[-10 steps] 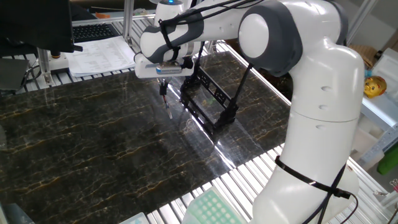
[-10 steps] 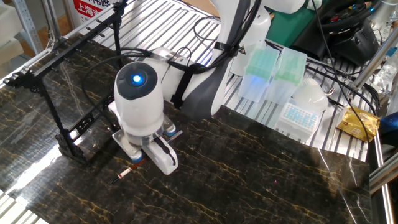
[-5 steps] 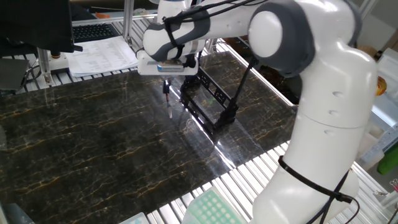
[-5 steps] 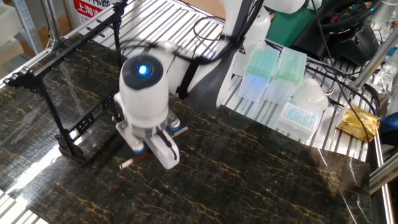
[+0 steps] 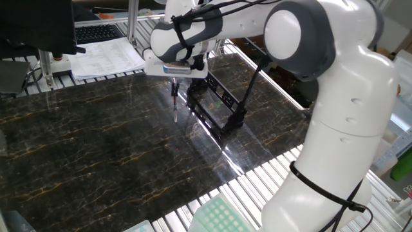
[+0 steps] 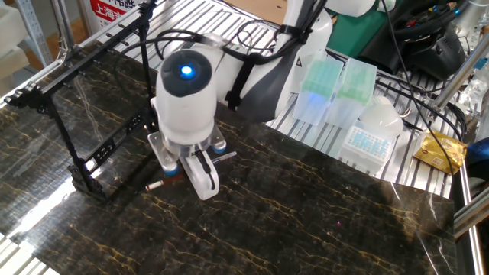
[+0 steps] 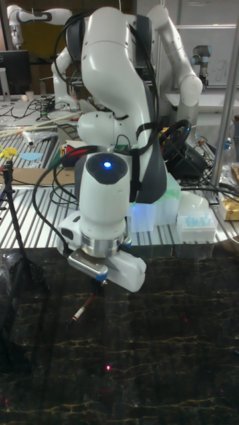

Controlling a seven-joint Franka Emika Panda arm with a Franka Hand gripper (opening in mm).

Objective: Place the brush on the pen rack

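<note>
- Gripper (image 5: 172, 82) pinches the brush (image 5: 174, 103) near its middle, lifted off the dark worktop (image 5: 96, 148), just beside the rack (image 5: 215, 106).
- Fingers mostly hidden under the wrist (only the brush's ends show).

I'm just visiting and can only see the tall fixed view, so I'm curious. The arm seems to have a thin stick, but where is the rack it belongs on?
Observer: In one fixed view, the pen rack stands on the dark table right beside the gripper, on the side toward the robot's base.
Operator: Is the stick really gripped?
Observer: Yes. That same view shows the brush held roughly level, with its middle between the gripper's fingers.
Operator: Is anything on the rack already?
Observer: In the other fixed view, I see nothing resting on its thin black bars.
</note>
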